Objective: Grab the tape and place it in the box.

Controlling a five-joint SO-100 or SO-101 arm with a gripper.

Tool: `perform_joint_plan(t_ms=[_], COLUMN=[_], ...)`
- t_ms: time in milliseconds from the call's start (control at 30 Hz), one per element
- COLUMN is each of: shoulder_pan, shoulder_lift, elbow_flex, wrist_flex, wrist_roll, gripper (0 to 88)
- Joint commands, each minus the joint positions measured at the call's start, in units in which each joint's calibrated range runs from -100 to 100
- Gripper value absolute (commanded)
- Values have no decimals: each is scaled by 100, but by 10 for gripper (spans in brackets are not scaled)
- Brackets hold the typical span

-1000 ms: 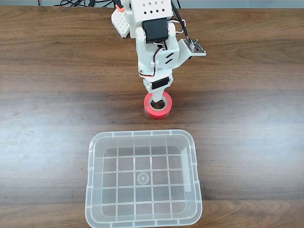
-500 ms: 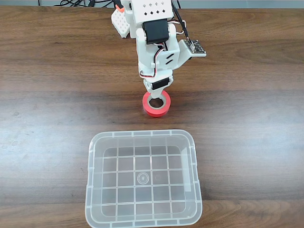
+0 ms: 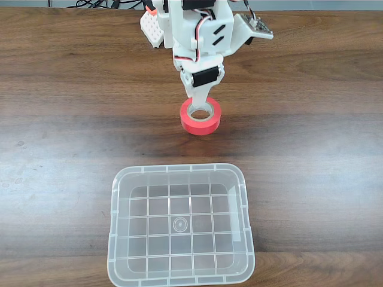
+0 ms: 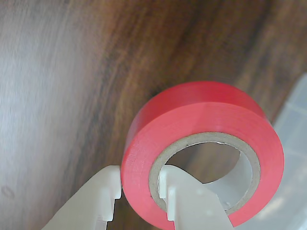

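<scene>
Your white plastic arm [image 3: 197, 42] reaches down from the top of the fixed view, with its two-finger gripper [image 3: 198, 106] pointing at the table. In the wrist view, your gripper [image 4: 139, 191] pinches the wall of the round red-orange tape roll [image 4: 201, 120], one white finger [image 4: 98, 199] outside and the other inside the ring.

No readable text, label, brand, number or sign appears on anything in the fixed view or wrist view.

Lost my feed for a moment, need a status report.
Claw shut on round red-orange tape roll, one finger inside the core. Clear plastic rectangular box empty. Nothing between them on the wooden table.
</scene>
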Motion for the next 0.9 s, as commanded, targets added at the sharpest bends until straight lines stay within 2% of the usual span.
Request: perform_joint_plan(t_ms=[0,400,600,867], shoulder_pan=[34,48,436,655], shoulder_lift=[-1063,-1296,-822,1302], elbow_flex=[-1051,-1297,-2646,-5072], wrist_flex=[813,881,950,941], wrist_roll=[30,8,3,14], gripper=[49,49,49,49])
